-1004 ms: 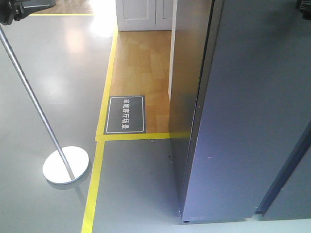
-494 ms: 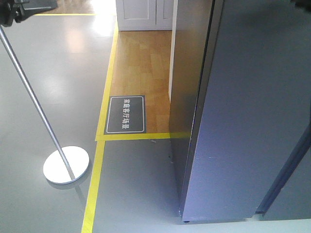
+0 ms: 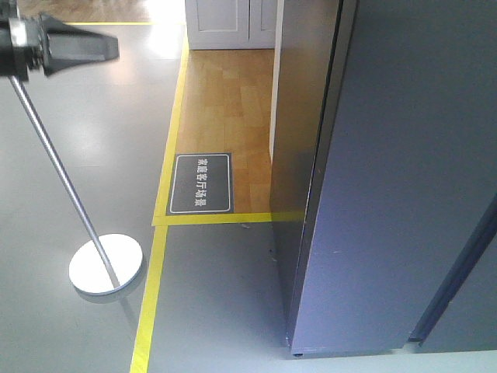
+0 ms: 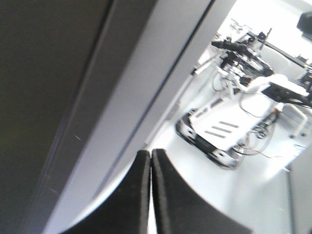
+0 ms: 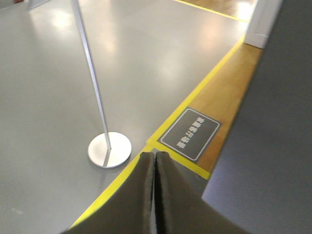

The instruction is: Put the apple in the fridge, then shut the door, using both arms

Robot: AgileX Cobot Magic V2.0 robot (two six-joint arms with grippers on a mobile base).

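The fridge (image 3: 299,116) stands at the right of the front view, dark grey. Its door (image 3: 404,194) faces me and lies shut against the body along a dark seam. The apple is out of view. My left gripper (image 3: 115,48) hangs at the top left of the front view, pointing right toward the fridge, with its black fingers pressed together and nothing between them. In the left wrist view the left gripper (image 4: 150,153) is shut beside the fridge's grey wall (image 4: 122,97). My right gripper (image 5: 154,157) is shut too, empty, above the floor next to the fridge (image 5: 273,146).
A metal pole on a round white base (image 3: 106,263) stands on the grey floor at the left. Yellow tape lines (image 3: 159,249) border a wooden floor patch with a dark floor sign (image 3: 200,183). Another wheeled robot (image 4: 229,131) stands in the background of the left wrist view.
My left gripper has come down and rightward into the top left of the front view. The dark arm part at the top right has left the view. The fridge has not moved.
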